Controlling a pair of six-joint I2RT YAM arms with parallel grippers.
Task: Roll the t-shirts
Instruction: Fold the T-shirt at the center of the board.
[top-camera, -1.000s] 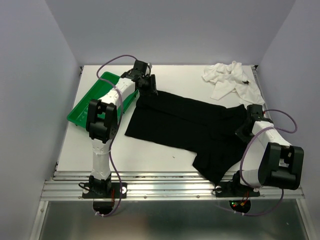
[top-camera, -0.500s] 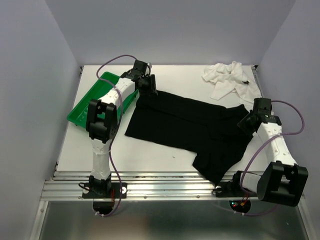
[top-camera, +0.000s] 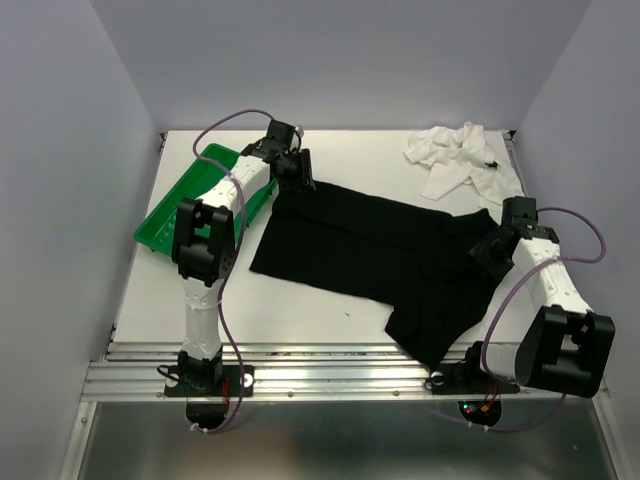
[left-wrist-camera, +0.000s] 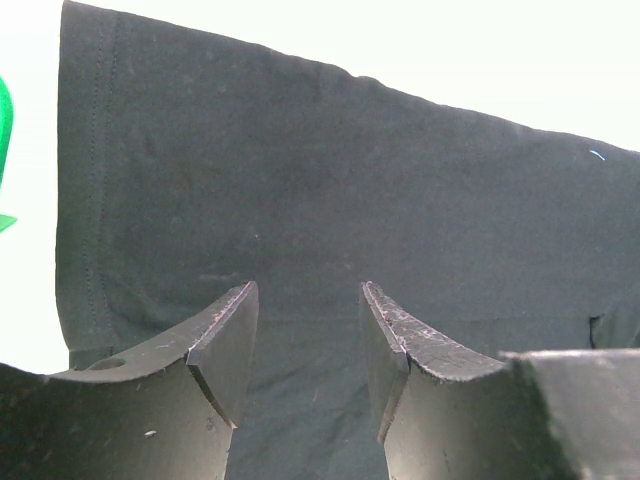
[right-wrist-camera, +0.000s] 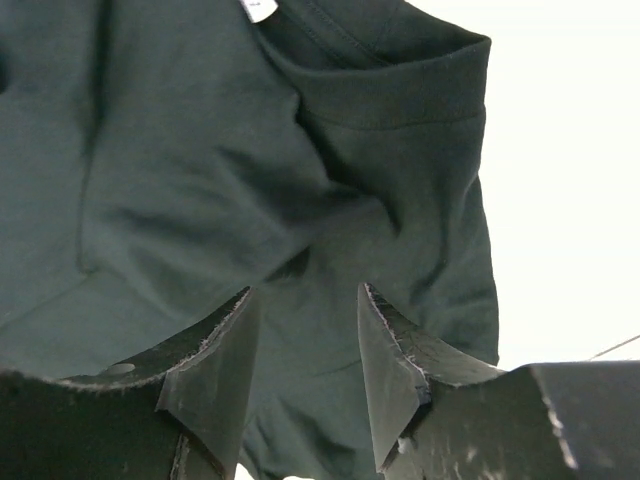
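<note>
Judging by how things lie, the rolling has not begun on either shirt. The black t-shirt (top-camera: 370, 250) lies spread open across the middle of the bench (top-camera: 300, 320), mostly flat, with one part trailing toward the lower centre-right of the top view, and no rolled edge shows anywhere on it. The white t-shirt (top-camera: 460, 155) is a crumpled heap in the upper right corner, with neither arm on it, so both shirts appear left to do. The left fingers (left-wrist-camera: 225, 350) sit at the upper left edge of the black cloth, beside the green tray (top-camera: 175, 215), and stand moderately apart with nothing between them. The right fingers (right-wrist-camera: 400, 370) are at the shirt's right end near the collar, parted about as much and also gripping nothing. The fingertips of both hands hover above the fabric, and the tips are in sight in both wrist views. A pale label at the collar is clipped by the top edge of the right wrist view. I cannot tell whether the trailing part is a sleeve or a folded-over hem. The left arm covers part of the tray, so part of its inside cannot be seen.
</note>
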